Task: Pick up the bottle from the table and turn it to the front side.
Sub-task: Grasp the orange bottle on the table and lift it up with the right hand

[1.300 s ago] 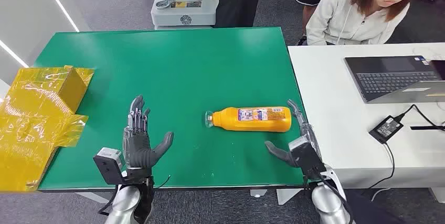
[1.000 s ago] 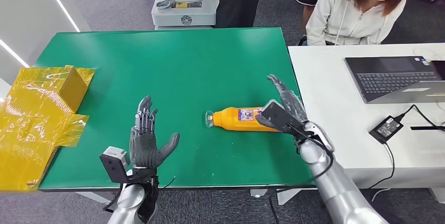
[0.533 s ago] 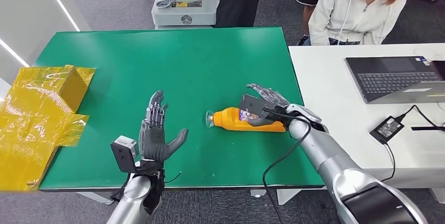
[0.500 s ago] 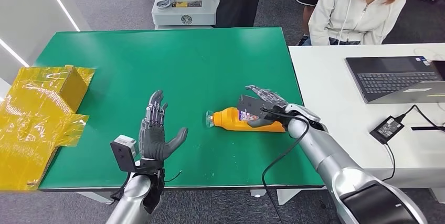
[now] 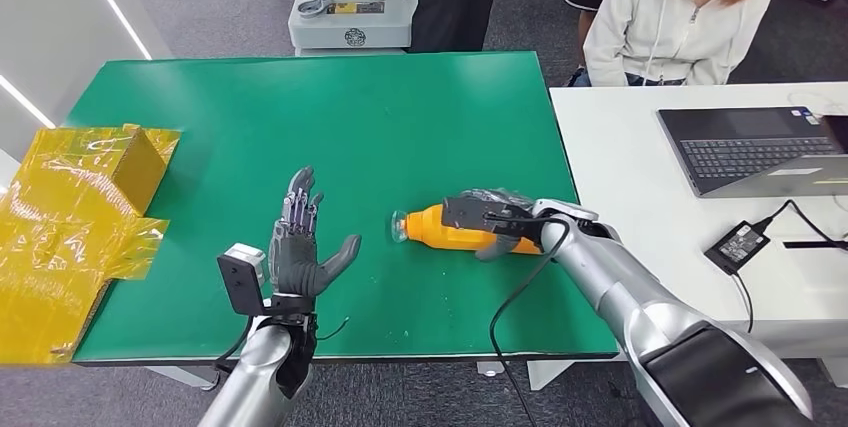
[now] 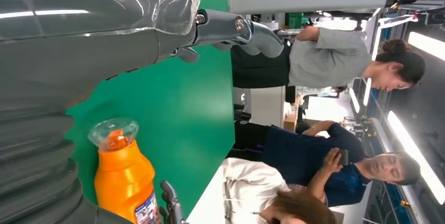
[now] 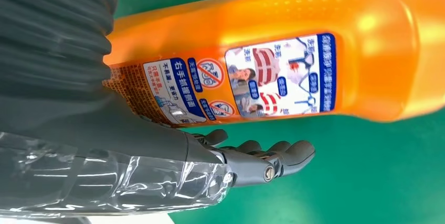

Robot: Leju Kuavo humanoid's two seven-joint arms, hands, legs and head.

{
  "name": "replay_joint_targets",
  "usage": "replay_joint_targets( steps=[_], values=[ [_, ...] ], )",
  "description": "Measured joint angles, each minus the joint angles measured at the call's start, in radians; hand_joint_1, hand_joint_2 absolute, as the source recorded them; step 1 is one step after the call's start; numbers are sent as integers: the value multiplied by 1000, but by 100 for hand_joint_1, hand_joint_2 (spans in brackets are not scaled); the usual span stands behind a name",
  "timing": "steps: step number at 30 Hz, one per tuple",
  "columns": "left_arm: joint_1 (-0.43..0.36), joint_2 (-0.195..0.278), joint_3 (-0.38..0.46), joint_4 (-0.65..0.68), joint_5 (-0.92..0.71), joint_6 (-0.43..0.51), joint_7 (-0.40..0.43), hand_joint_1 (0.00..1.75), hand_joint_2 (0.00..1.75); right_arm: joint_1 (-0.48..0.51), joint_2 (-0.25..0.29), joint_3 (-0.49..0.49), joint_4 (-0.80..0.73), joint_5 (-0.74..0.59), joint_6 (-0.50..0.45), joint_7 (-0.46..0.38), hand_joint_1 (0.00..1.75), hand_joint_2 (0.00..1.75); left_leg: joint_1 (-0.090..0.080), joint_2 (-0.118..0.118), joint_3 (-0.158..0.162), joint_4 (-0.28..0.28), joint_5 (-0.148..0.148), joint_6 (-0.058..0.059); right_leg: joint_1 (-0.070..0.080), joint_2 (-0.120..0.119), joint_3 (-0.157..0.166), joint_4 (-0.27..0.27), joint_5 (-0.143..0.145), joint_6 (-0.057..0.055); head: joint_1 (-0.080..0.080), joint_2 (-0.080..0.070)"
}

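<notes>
An orange bottle [image 5: 445, 232] with a clear cap [image 5: 398, 229] lies on its side on the green table [image 5: 300, 127], cap pointing left. Its printed label [image 7: 252, 82] faces up. My right hand [image 5: 497, 219] reaches over the bottle's middle, fingers on the far side and thumb on the near side. In the right wrist view a strip of green separates the fingers [image 7: 273, 160] from the bottle [image 7: 325, 30], which rests on the table. My left hand [image 5: 298, 252] is raised left of the cap with fingers spread and nothing in it. The left wrist view shows the bottle [image 6: 123, 179] beyond that hand [image 6: 105, 30].
Yellow film-wrapped boxes [image 5: 70, 217] sit at the table's left edge. A white table [image 5: 630, 197] adjoins on the right with a laptop [image 5: 750, 147] and a power adapter [image 5: 735, 244]. A person [image 5: 680, 27] sits behind it. A grey machine base [image 5: 350, 7] stands beyond the green table.
My right hand came in from beside the bottle's base, swung over the bottle and lowered around its middle. My left hand drifted slightly forward and right. The bottle stays lying in place.
</notes>
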Motion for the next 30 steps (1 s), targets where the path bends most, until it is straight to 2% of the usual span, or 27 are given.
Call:
replay_joint_targets(
  steps=[10, 22, 30],
  values=[
    [-1, 10, 0, 8, 6, 17, 1, 0, 175, 26, -48, 53, -43, 18, -63, 61, 0, 175, 0, 0, 0, 0, 0, 0, 0, 0, 0, 0, 0, 0, 0, 0],
    [37, 17, 0, -35, -39, 16, 44, 0, 175, 112, -186, 87, -249, 41, -82, 190, 0, 175, 0, 0, 0, 1, 0, 0, 0, 0, 0, 0, 0, 0, 0, 0],
    [55, 26, 0, -53, -42, 12, 48, 0, 175, 175, -241, 100, -374, 47, -87, 208, 0, 175, 0, 0, 0, 0, -1, 0, 0, 0, 0, 0, 0, 0, 0, 0]
  ],
)
